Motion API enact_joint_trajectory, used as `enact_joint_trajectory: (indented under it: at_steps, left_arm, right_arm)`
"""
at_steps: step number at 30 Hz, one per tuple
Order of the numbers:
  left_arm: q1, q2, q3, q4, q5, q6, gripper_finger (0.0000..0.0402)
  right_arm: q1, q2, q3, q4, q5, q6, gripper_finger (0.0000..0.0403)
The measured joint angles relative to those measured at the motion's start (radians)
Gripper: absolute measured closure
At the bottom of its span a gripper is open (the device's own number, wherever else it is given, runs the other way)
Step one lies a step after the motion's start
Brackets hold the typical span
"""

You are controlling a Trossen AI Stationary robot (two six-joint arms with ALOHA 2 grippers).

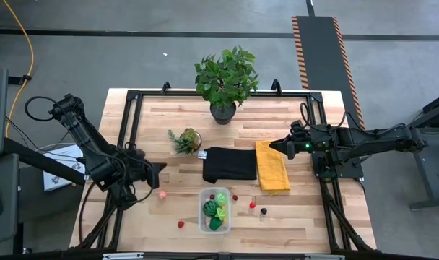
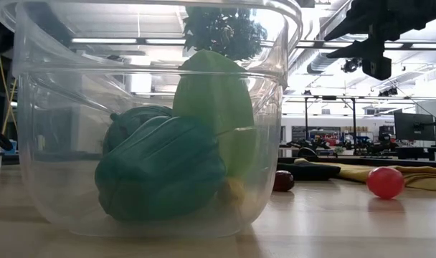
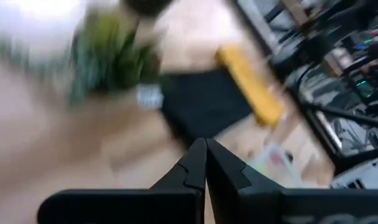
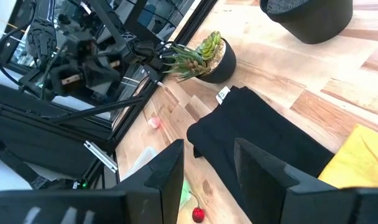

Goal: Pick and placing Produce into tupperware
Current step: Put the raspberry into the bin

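Beside the pink fruit [image 1: 162, 193], the left gripper [image 1: 160, 167] is clenched empty; descending so could knock it away. Right gripper [image 1: 274, 146] released.

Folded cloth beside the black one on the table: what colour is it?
Yellow; the folded cloth shows best in the high view.

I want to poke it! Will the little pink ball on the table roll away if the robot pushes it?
Probably yes. The pink ball looks round and smooth, resting on the flat wooden table, so a nudge would likely send it rolling. It looks small, so it is probably light and could slip from the fingers.
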Motion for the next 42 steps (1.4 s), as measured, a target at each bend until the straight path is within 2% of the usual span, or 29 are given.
enact_joint_trajectory:
  at_steps: [7, 10, 15, 21, 26, 32, 37, 42]
  left_arm:
    - [0.0, 0.0, 0.0, -0.012, -0.37, 0.354, 0.0401]
    - [0.0, -0.012, 0.0, -0.012, -0.389, 0.516, 0.0401]
    - [0.0, -0.045, 0.0, -0.004, -0.204, 0.803, 0.0401]
    - [0.0, -0.083, 0.034, -0.004, 0.025, 1.048, 0.0401]
    - [0.0, -0.083, 0.083, 0.003, 0.255, 1.145, 0.0401]
    - [0.0, -0.071, 0.088, 0.085, 0.446, 1.256, 0.0401]
    - [0.0, -0.018, 0.088, 0.171, 0.527, 1.373, 0.0401]
    - [0.0, 0.052, 0.088, 0.224, 0.51, 1.362, 0.0386]
  right_arm:
    - [0.0, 0.0, 0.0, 0.0, 0.0, -0.001, 0.0269]
    - [0.0, 0.0, 0.0, 0.0, 0.001, -0.001, 0.0269]
    - [0.0, 0.0, 0.0, 0.0, 0.001, 0.013, 0.0269]
    - [0.0, 0.0, 0.0, 0.0, 0.002, 0.048, 0.0269]
    - [0.0, 0.0, 0.0, 0.0, 0.003, 0.051, 0.0269]
    - [0.0, 0.0, 0.0, -0.002, 0.006, 0.055, 0.0269]
    - [0.0, 0.0, 0.0, -0.006, 0.02, 0.056, 0.0269]
    - [0.0, 0.0, 0.0, -0.007, 0.029, 0.092, 0.0269]
